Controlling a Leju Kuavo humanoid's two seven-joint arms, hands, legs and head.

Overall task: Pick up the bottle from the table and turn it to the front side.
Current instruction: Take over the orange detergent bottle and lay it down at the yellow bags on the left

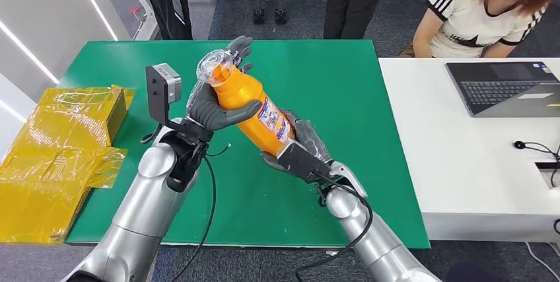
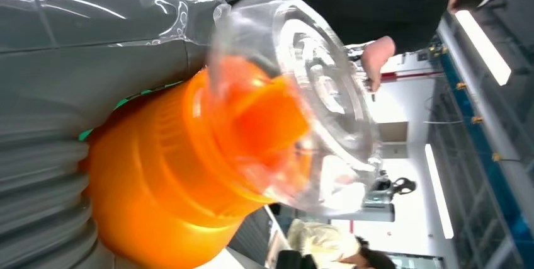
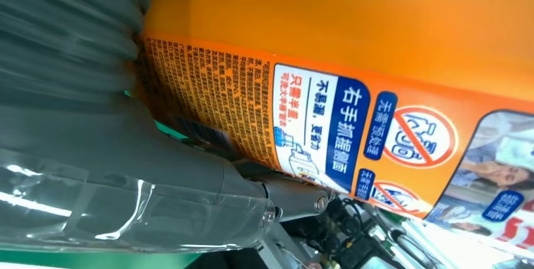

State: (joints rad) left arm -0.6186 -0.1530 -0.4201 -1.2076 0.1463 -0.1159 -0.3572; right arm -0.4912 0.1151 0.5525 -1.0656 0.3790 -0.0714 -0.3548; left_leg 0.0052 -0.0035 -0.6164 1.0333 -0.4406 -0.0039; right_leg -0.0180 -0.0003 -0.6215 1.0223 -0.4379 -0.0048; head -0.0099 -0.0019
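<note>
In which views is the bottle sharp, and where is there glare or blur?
Head view: the orange bottle is sharp and evenly lit. Left wrist view: its clear cap carries glare, the room behind is soft. Right wrist view: the label print is readable, the far corner overexposed.

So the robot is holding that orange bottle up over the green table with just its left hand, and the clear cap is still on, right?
Not quite: both hands hold it. In the head view the left hand grips the orange bottle near its clear cap, and the right hand supports its lower end. It is indeed lifted above the green table, cap on.
</note>
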